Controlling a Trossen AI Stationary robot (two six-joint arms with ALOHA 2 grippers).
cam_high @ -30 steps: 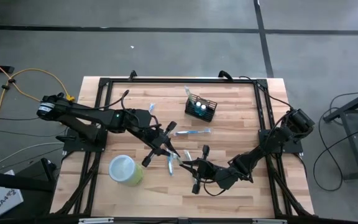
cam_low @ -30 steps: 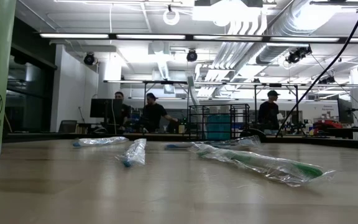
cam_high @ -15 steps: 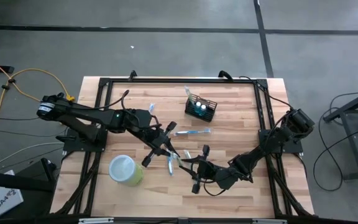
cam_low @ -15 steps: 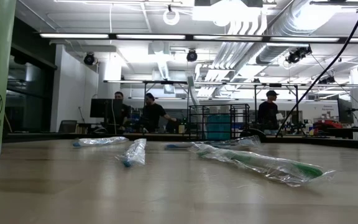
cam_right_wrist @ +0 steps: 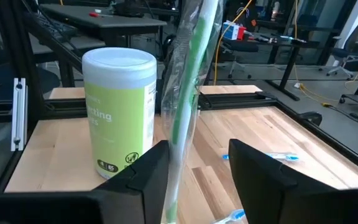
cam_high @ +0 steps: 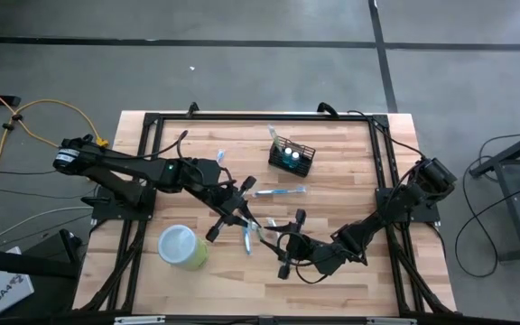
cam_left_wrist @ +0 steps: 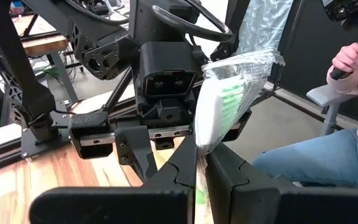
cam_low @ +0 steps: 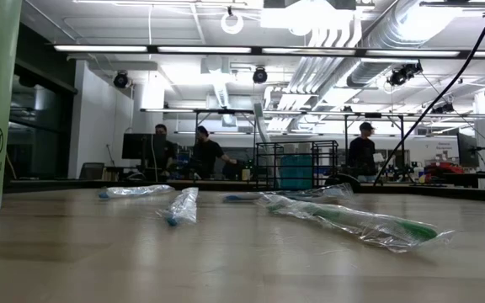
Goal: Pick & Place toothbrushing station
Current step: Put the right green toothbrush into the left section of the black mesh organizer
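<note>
The toothbrushing station, a small wire basket near the back of the worktop, looks light and stiff, best taken by its rim, while the left gripper fingers pinch a wrapped toothbrush and the right gripper fingers stand apart.

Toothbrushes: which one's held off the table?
The wrapped green toothbrush pinched in the left gripper, standing between the open fingers of the right gripper. The other toothbrushes lie flat on the table.

Bright even overhead light, soft shadows, glaring ceiling strips, blurred foreground
</note>
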